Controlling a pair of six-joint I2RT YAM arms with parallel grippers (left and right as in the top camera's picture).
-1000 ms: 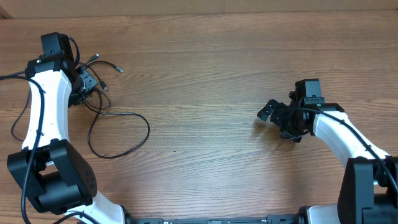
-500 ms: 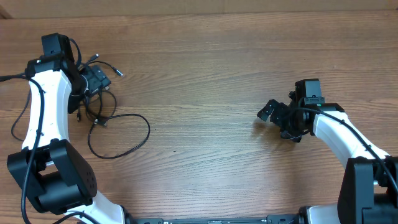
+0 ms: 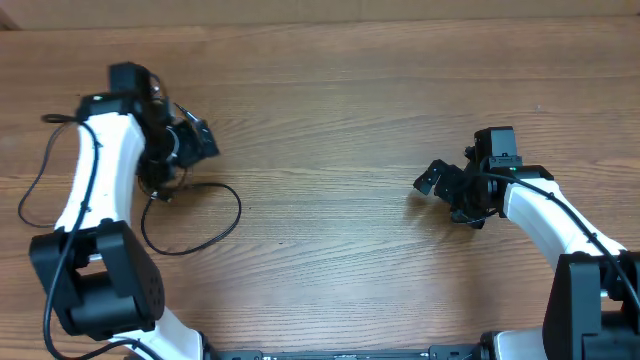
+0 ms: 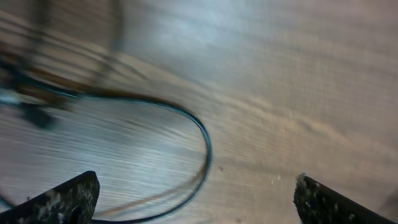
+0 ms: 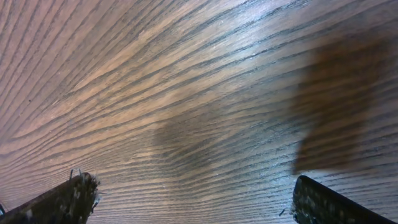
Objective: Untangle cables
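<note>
Wooden tabletop (image 3: 330, 100) filled every view, brown and grained, with nothing on it near the right arm. The left arm's white link lay across part of the cables (image 3: 237, 207), hiding where their bunched ends met beside its wrist, and its own thicker black wire (image 3: 28, 195) curved out on the far left.

The left gripper (image 3: 192, 142) stood wide open and held nothing. It hung above the tangle, apart from it. In the blurred left wrist view one cord (image 4: 205, 134) bent round in the space ahead of the two fingertips (image 4: 68, 196), touching neither.

The right gripper (image 3: 437, 180) was also fully spread and empty, well apart from the cables, with only bare wood between its fingertips (image 5: 62, 202).

The cables were thin and black. One large open loop lay flat on the wood toward the near edge.
</note>
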